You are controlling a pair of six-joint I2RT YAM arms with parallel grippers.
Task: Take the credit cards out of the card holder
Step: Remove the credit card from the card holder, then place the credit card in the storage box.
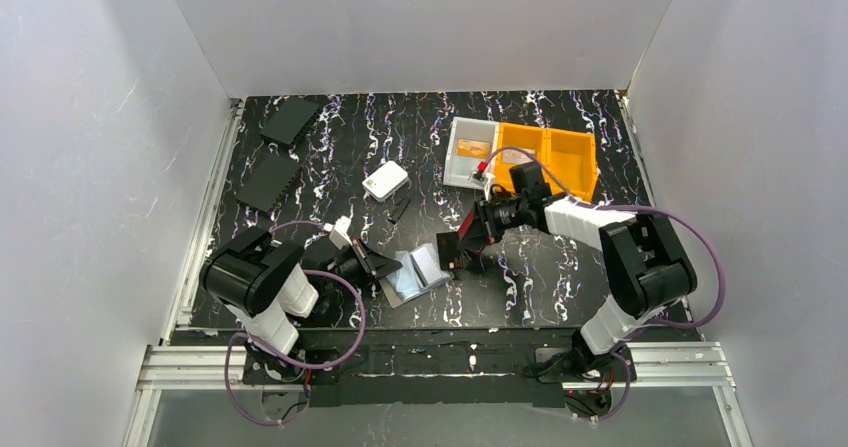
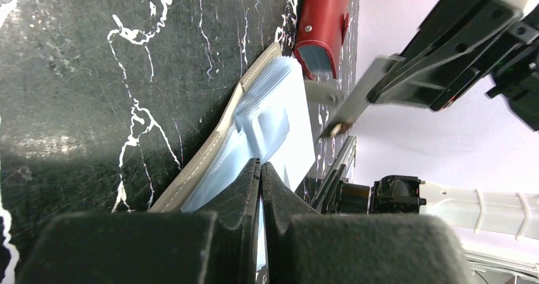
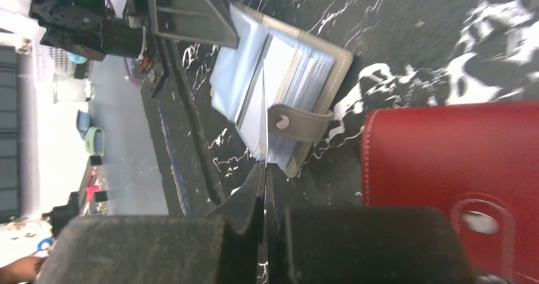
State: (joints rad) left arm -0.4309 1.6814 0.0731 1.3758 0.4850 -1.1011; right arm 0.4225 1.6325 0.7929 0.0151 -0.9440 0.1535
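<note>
The grey-taupe card holder (image 1: pixel 418 273) lies open on the table between the arms, its silvery-blue sleeves fanned out. My left gripper (image 1: pixel 375 264) is shut on a sleeve at the holder's near-left side; in the left wrist view (image 2: pixel 260 168) a pale sheet runs between the jaws beside the holder's taupe stitched edge (image 2: pixel 203 166). My right gripper (image 1: pixel 452 257) is at the holder's right edge. In the right wrist view (image 3: pixel 264 169) it is shut on a card seen edge-on, already out of the holder (image 3: pixel 330 61). In the top view the card shows dark in my right gripper.
A red wallet (image 1: pixel 470 229) lies right beside my right gripper, close to the holder (image 3: pixel 445 169). A white box (image 1: pixel 385 180) and a small black piece (image 1: pixel 400 207) sit behind. A grey bin (image 1: pixel 452 162) with an orange-brown flat piece and orange bins (image 1: pixel 560 157) stand back right. Black panels (image 1: pixel 290 120) lie back left.
</note>
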